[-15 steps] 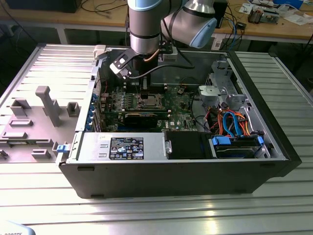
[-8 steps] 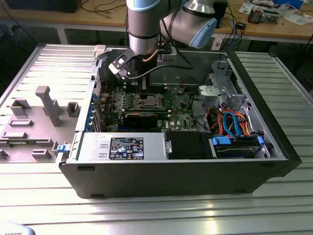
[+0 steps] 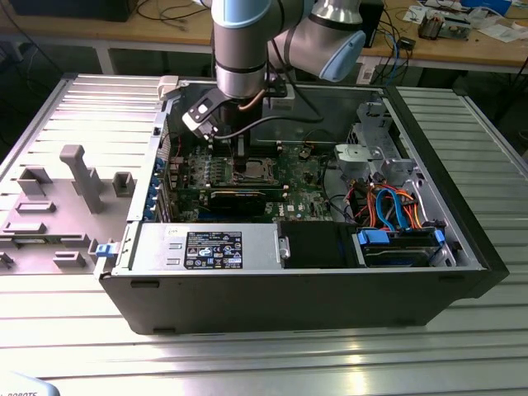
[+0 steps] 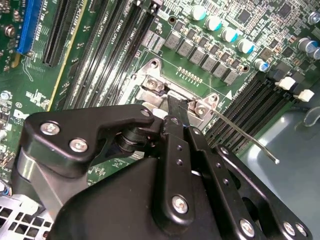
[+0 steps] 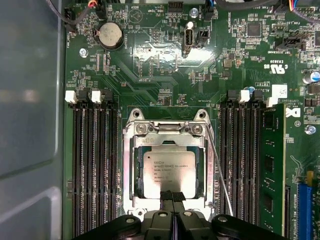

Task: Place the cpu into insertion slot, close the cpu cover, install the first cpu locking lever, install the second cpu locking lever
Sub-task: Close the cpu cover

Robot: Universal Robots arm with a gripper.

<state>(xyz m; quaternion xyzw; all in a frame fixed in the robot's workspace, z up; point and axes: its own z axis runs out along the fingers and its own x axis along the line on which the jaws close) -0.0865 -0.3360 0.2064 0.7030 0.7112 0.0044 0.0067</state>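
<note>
While we are bearing down with our end effector [image 5: 172, 200], its fingertips squeezed together with nothing between them and seemingly touching the edge of the cpu cover [image 5: 169, 141], the cpu [image 5: 169, 174] is sitting in the insertion slot [image 5: 126, 165] beneath that frame. One wire locking lever [image 5: 218, 175] is standing free beside the memory slots [image 5: 240, 165], so we are judging the cover unlatched. If our tips are slipping off that thin rim, they could be scraping the chip or letting the frame spring up.
</note>
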